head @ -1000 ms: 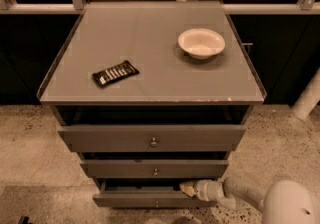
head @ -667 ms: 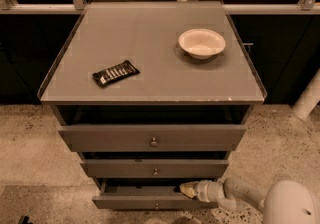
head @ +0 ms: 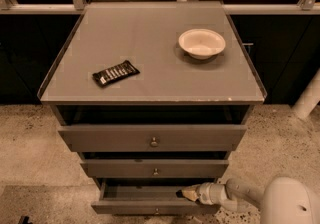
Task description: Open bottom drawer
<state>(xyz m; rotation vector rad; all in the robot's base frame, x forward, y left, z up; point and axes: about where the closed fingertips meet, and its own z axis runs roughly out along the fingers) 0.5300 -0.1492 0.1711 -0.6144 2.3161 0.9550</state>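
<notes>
The bottom drawer (head: 150,207) is the lowest grey front of the cabinet, with a tiny knob at its centre near the frame's lower edge. It stands pulled out a little, so its inside shows as a dark slot behind the front. My gripper (head: 184,194) reaches in from the lower right on a white arm and sits at the drawer's top edge, right of centre, pointing left into the opening.
The cabinet top (head: 150,83) carries a black snack bar (head: 115,73) at left and a white bowl (head: 201,43) at right. The top drawer (head: 153,138) and middle drawer (head: 155,169) sit above. Speckled floor (head: 35,158) lies on both sides.
The bottom drawer's front has come out slightly further toward me. The gripper stays at its top edge, in nearly the same place.
</notes>
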